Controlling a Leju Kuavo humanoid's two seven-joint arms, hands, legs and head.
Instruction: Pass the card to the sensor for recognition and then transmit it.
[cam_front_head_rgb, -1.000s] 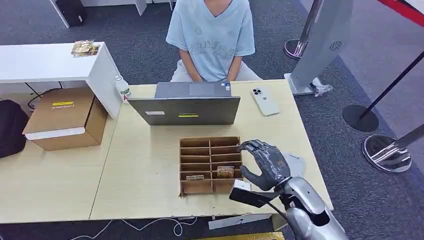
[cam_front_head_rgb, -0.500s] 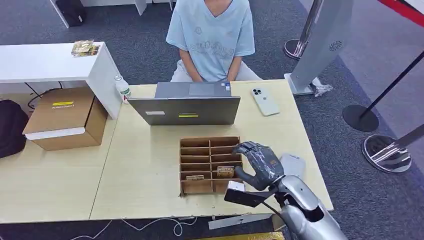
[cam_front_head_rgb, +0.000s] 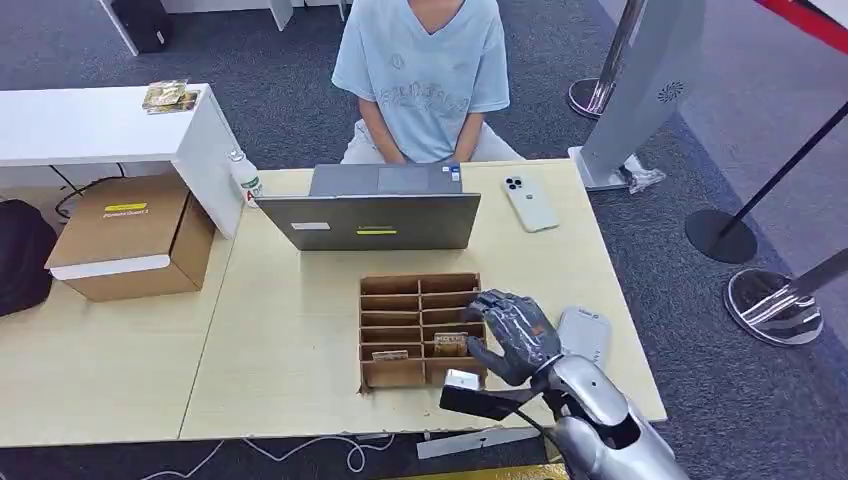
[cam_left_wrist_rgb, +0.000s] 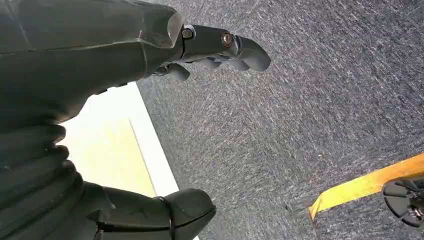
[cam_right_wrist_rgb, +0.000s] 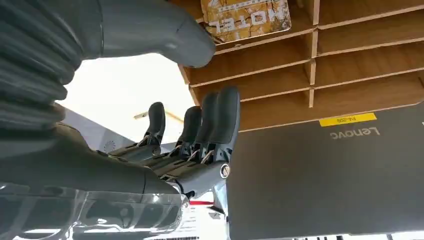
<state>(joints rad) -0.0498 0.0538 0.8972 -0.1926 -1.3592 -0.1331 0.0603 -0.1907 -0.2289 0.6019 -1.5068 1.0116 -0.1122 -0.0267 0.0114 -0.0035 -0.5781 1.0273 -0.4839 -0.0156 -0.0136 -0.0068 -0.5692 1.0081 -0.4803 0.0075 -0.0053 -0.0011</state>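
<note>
Your right hand (cam_front_head_rgb: 515, 335) hovers at the right side of the rack (cam_front_head_rgb: 420, 330), fingers apart and loosely curled, holding nothing; in the right wrist view the thumb tip sits just beside the card (cam_right_wrist_rgb: 246, 17). The left hand (cam_left_wrist_rgb: 220, 47) hangs off the table over carpet, fingers open, nothing in it.

Card: a printed "MOTEL" card, standing on edge in a right-column slot near the rack's front. Judge it light, stiff, thin and slick. Pinch the exposed top edge between thumb and finger, then lift straight up so it clears the slot walls. A weak pinch may let it slide.

Rack: wood, two columns of slots, near the table's front edge. A second card (cam_front_head_rgb: 390, 354) sits in the left column. Other slots look empty.

Sensor (cam_front_head_rgb: 585, 333): pale flat pad just right of the hand, near the table's right edge.
</note>
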